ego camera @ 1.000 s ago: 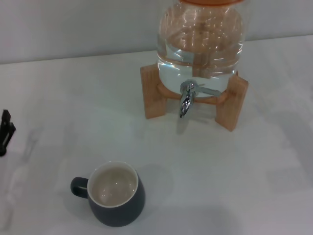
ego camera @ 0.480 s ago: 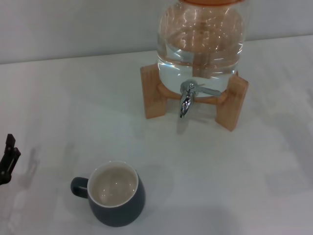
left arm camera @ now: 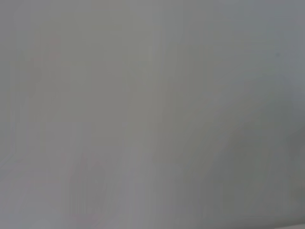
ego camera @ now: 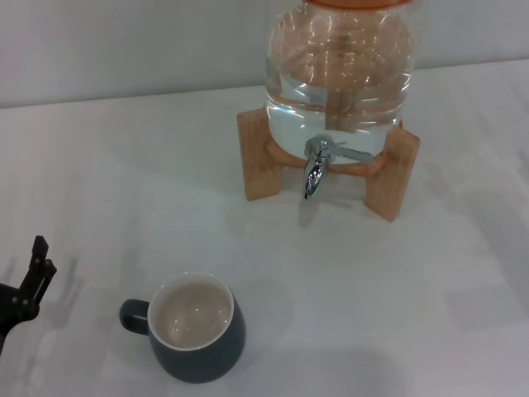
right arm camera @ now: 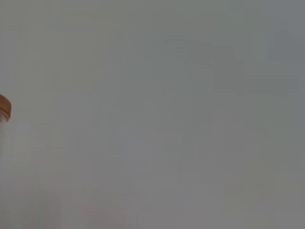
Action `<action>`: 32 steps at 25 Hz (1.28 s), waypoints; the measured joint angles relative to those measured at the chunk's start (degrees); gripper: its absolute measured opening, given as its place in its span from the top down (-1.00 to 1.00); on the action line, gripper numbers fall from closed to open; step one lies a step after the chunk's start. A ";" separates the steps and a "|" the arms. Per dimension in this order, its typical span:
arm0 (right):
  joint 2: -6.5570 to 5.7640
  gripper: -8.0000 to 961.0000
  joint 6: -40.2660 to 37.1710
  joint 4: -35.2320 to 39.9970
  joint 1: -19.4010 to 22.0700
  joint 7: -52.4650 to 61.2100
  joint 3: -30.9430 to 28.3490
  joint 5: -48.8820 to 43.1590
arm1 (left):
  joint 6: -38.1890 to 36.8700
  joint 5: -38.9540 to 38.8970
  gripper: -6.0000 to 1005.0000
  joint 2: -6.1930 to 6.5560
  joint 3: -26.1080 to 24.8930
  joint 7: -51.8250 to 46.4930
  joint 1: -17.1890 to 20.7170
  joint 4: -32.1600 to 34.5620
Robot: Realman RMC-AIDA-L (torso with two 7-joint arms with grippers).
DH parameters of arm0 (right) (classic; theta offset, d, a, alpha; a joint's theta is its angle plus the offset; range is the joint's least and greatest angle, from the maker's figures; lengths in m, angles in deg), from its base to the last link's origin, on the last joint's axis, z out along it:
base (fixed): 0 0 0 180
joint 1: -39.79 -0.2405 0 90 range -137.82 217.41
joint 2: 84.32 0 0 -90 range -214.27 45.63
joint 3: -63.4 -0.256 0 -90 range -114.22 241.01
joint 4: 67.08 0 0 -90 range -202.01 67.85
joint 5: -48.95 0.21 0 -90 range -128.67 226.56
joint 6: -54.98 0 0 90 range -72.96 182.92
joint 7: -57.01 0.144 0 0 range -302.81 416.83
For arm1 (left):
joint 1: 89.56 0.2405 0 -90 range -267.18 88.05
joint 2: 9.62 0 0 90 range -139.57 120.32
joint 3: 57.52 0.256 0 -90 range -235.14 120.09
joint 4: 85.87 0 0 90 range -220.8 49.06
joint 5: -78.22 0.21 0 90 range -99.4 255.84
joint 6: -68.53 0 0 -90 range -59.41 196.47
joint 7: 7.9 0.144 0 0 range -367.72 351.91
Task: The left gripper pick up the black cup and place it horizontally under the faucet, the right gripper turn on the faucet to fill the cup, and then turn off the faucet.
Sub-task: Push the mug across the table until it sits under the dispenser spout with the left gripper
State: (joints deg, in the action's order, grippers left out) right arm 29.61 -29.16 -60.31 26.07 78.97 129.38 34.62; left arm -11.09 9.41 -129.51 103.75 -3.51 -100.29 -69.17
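Note:
The black cup (ego camera: 198, 329) stands upright on the white table near the front, cream inside showing, its loop handle (ego camera: 132, 314) pointing left. The left gripper (ego camera: 41, 256) reaches in from the left edge of the head view, a short way left of the handle and apart from it. Farther back, the chrome faucet (ego camera: 315, 169) with its thin lever hangs from the clear water jar (ego camera: 339, 74) on a wooden stand (ego camera: 256, 157). Nothing stands under the spout. The right gripper is out of view. The left wrist view holds only a plain grey surface.
The white table (ego camera: 124, 182) spreads between cup and stand. A grey wall rises behind the jar. In the right wrist view only a sliver of the jar's orange lid (right arm camera: 4, 107) appears at the picture's edge.
The left gripper has moved along the left edge toward the front and slightly rightward, closer to the cup's handle. Cup, jar and faucet have not moved.

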 joint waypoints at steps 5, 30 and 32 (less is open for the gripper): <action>-0.14 -0.81 0.11 0.00 0.15 -0.06 -0.04 0.00 | -0.15 -0.02 -0.77 -0.03 0.22 -0.01 1.08 0.07; -0.29 -0.81 0.99 -0.05 0.15 -1.65 0.02 0.00 | 0.69 4.41 -0.77 -0.26 1.59 -0.58 6.88 3.66; -0.29 -0.81 1.00 -0.04 0.10 -1.66 0.02 0.00 | 1.02 4.46 -0.77 -0.26 1.59 -0.59 6.96 3.68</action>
State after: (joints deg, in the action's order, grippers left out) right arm 29.32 -28.16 -60.35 26.17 77.31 129.41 34.63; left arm -10.07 13.87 -129.77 105.34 -4.10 -93.33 -65.49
